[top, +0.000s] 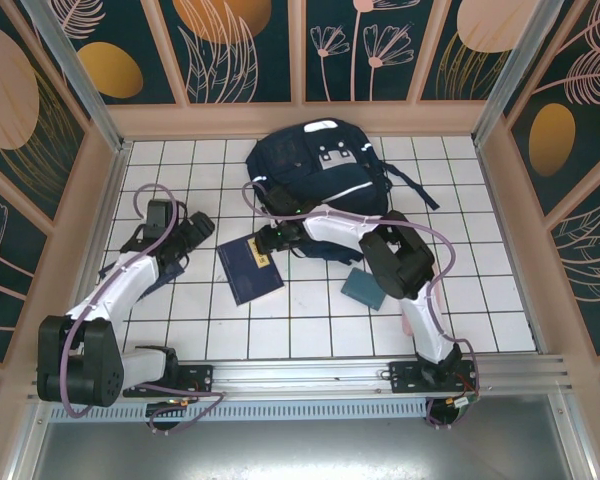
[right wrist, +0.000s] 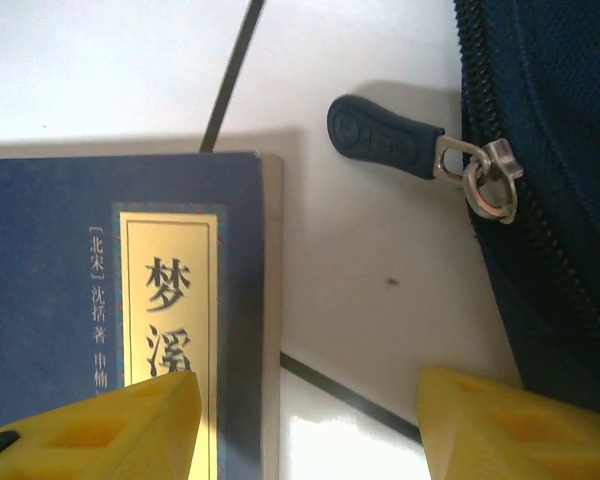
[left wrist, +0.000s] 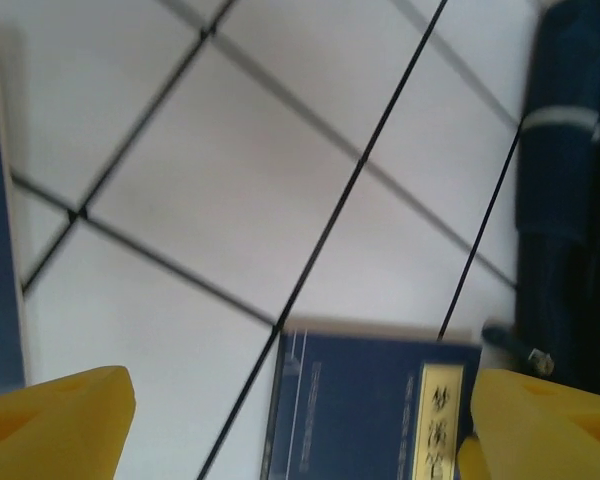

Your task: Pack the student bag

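The right gripper (right wrist: 302, 425) hangs with its jaws partly apart and nothing between them but bare tile. One yellow finger (right wrist: 100, 430) sits over the book (right wrist: 110, 300), and the other is over the hem of the bag (right wrist: 560, 220). From above it is at seven o'clock of the bag, where book and bag come near each other. The zip pull (right wrist: 380, 135) lies flat on the tile at twelve o'clock from the fingers, clear of both. That hover, I judge, suits either a reach for the pull to open the bag or a pinch on the book's edge. Whether the zip is open I cannot tell.

The left gripper (left wrist: 300, 440) is spread wide and empty, low over the table (top: 480, 290) at ten o'clock of the book, looking along the tiles at its cover. From there it could brace or lift the book from the other side, which seems the reason for its place.

The bag lies flat at twelve o'clock of the table, a strap trailing toward three o'clock. Its zipped edge is turned toward the arms, so the mouth is within reach. The book lies just beside it at seven o'clock, with a gap between them where the right wrist view shows them. A teal pad (top: 363, 287) waits at five o'clock. Neither is packed yet.
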Motion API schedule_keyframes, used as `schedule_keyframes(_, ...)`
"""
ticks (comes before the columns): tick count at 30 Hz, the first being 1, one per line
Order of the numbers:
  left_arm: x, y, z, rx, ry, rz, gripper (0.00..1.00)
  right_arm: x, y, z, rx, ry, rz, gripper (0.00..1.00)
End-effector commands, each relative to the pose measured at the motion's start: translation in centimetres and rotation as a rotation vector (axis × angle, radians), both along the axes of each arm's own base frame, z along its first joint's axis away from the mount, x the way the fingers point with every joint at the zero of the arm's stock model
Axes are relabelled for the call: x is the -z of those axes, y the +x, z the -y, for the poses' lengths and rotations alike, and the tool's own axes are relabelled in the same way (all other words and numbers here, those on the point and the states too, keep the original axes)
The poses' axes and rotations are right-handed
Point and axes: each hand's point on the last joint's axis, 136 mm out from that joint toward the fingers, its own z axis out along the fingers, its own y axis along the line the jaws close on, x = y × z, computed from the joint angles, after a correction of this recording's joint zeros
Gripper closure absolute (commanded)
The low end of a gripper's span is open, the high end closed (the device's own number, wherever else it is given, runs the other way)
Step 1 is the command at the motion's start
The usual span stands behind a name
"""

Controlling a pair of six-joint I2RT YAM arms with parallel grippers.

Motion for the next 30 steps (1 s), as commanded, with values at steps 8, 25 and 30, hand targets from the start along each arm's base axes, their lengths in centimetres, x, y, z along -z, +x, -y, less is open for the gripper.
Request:
schedule_keyframes(8, 4.5, -4.2, 6.2, 0.154, -0.252, -0.135, 0.27, -1.2, -3.5, 0.9, 0.014, 0.076, -0.152, 0.51)
schedule_keyframes(25, 6.9, -5.1, 9.5, 0.26, -0.384, -0.154, 0.61, 1.1, -4.7, -0.2, -0.034, 0.129, -0.247, 0.75)
schedule_keyframes(30, 4.7, -4.4, 11.3, 0.358, -0.463, -0.081, 0.62, 0.8, -4.9, -0.8, -0.045, 0.178, -0.268, 0.75)
